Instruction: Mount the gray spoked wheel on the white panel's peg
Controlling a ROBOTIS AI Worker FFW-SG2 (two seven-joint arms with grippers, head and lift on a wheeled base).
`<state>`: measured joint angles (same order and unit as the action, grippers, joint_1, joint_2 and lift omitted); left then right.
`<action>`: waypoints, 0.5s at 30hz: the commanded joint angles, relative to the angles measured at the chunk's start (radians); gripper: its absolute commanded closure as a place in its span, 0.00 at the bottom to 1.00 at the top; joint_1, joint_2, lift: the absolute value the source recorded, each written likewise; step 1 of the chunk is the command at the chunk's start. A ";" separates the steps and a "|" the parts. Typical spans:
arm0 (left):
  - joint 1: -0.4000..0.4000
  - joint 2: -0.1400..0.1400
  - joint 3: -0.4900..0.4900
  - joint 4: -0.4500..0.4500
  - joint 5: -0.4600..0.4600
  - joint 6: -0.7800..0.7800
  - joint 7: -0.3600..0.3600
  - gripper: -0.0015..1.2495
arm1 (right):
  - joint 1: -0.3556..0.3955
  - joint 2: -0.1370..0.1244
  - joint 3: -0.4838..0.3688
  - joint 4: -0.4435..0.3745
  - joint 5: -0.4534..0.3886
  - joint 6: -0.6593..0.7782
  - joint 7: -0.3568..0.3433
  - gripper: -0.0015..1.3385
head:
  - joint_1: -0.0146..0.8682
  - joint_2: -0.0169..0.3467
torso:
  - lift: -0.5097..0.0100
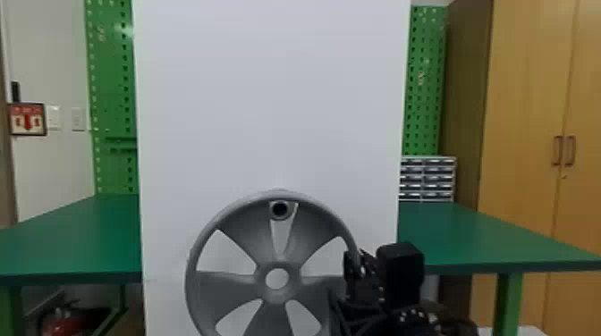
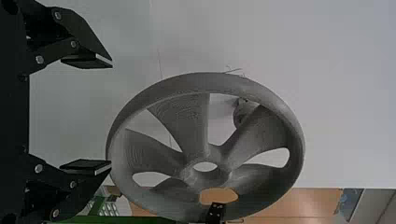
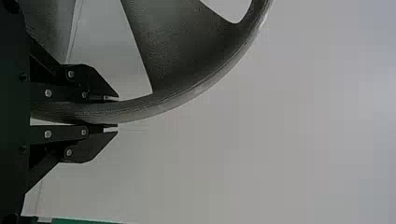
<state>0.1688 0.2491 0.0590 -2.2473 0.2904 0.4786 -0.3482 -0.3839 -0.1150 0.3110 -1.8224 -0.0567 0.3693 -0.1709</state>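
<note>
Wheel (image 1: 241, 228) and panel (image 1: 268, 111) face each other, the wheel upright just in front of the white surface. The right gripper (image 3: 116, 113) is clamped on its rim (image 3: 154, 106), one finger on either side, probably because an edge hold leaves the hub (image 1: 260, 279) and the spoke openings free to meet the peg (image 1: 280, 210). Holding it upright and face-on likely serves the same end. In the head view the peg's round, dark end shows within the topmost opening, just under the rim and above the hub; whether it passes through or sits behind, I cannot tell. If the hub hole is meant to go over it, the wheel would need lifting first. The left gripper (image 2: 112, 112) is spread wide and grasps nothing, its tips near the rim, perhaps ready to steady that side.

The wheel is a dull, even gray, with a smooth rounded rim and broad spokes that narrow toward a ring-shaped hub with a plain round hole. Between the spokes are wedge-like gaps with softened corners. Fine lines run across the surface, a little like wood grain.
</note>
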 commanded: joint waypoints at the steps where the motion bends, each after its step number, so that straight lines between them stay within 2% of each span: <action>1: 0.001 0.001 -0.001 0.000 0.001 0.000 0.000 0.39 | -0.033 0.003 -0.003 -0.003 0.009 0.033 0.010 0.88 | 0.16 0.03 | 0.21; 15: -0.003 0.009 -0.008 0.002 0.004 0.000 0.003 0.39 | -0.095 0.011 -0.044 -0.046 0.015 0.122 0.071 0.88 | 0.16 0.03 | 0.21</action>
<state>0.1683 0.2546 0.0525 -2.2472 0.2935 0.4786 -0.3466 -0.4670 -0.1044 0.2762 -1.8556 -0.0408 0.4750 -0.1068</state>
